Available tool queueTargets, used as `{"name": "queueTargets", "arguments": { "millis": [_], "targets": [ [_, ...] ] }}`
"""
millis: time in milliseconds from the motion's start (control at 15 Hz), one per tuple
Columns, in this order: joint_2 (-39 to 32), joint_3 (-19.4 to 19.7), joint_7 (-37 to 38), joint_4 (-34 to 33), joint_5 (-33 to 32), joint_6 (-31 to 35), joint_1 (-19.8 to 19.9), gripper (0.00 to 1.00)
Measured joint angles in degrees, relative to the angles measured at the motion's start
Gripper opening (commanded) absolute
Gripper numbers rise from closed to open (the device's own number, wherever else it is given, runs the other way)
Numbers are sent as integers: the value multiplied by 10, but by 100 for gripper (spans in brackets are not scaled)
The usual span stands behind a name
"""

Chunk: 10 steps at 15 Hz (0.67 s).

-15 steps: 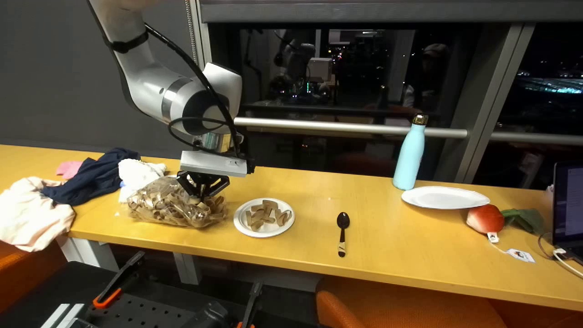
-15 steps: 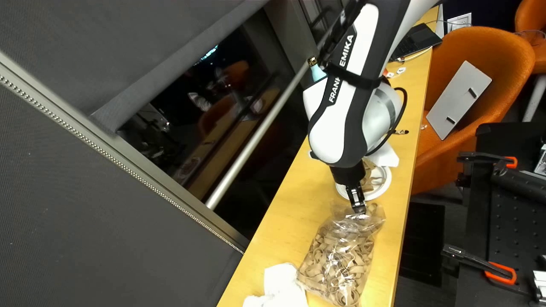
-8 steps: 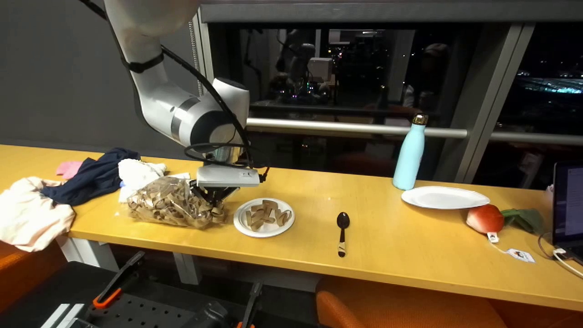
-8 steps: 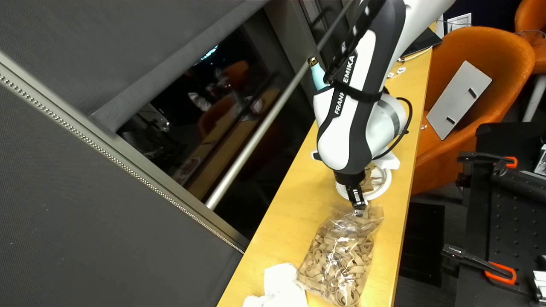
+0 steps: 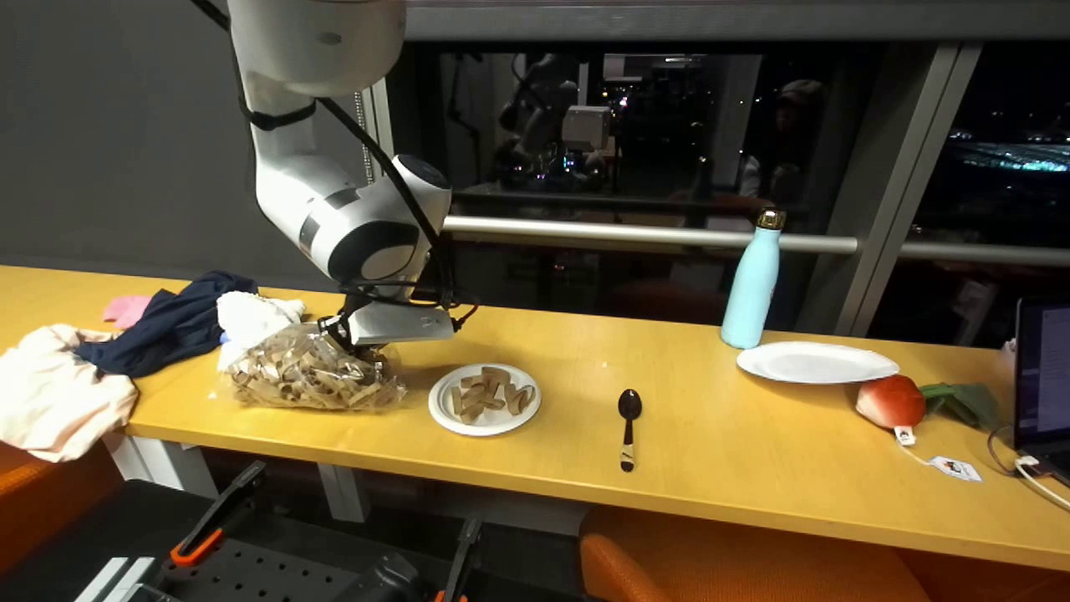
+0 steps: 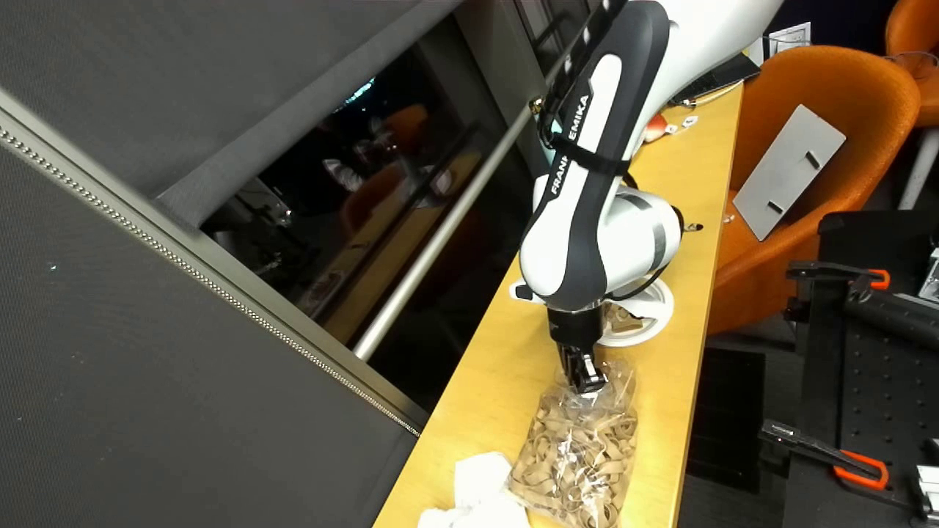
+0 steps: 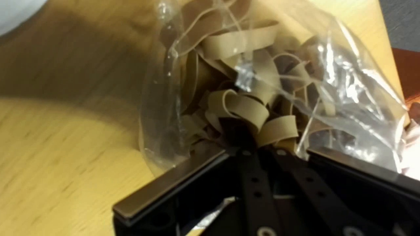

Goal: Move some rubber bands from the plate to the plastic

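The clear plastic bag (image 5: 305, 372) is full of tan rubber bands and lies on the table; it also shows in an exterior view (image 6: 576, 455) and the wrist view (image 7: 354, 88). The white plate (image 5: 443, 415) beside it carries several rubber bands (image 5: 474, 396); its edge shows in the wrist view (image 7: 16, 13). My gripper (image 7: 251, 144) is at the bag's mouth, on the plate-side end, and tilted. Its fingers are drawn together. Rubber bands (image 7: 279, 129) fan out from between the tips and look pinched; the very tips are hidden among them. In an exterior view the gripper (image 6: 589, 385) touches the bag.
A black spoon (image 5: 629, 426) lies right of the plate. Farther right are a light-blue bottle (image 5: 750, 288), an empty white plate (image 5: 817, 364), a red-white plush (image 5: 892, 403) and a laptop (image 5: 1045, 385). Clothes (image 5: 167, 330) lie beyond the bag. The table's front edge runs close to the bag.
My gripper first moved toward the plate and down, then back toward the bag, tilting further. The bag's mouth end has shifted slightly away from the plate. The plate's bands have not moved.
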<state>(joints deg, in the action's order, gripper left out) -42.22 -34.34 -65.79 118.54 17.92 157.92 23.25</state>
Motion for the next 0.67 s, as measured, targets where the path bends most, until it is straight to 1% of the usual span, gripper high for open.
{"name": "queueTargets", "arguments": {
  "millis": [133, 333, 400, 467, 533, 600, 667],
  "targets": [
    [-9, -20, -24, 0, 4, -5, 21, 50],
    [-13, -39, -42, 0, 8, -17, 43, 73],
    [-13, -44, -44, 0, 12, -22, 50, 40],
    [-12, -48, -47, 1, 18, -30, 56, 34],
    [-12, -51, -48, 0, 24, -37, 62, 33],
    [-11, -54, -50, 0, 30, -44, 67, 27],
    [-11, -55, -53, 0, 38, -52, 71, 26]
  ]
}}
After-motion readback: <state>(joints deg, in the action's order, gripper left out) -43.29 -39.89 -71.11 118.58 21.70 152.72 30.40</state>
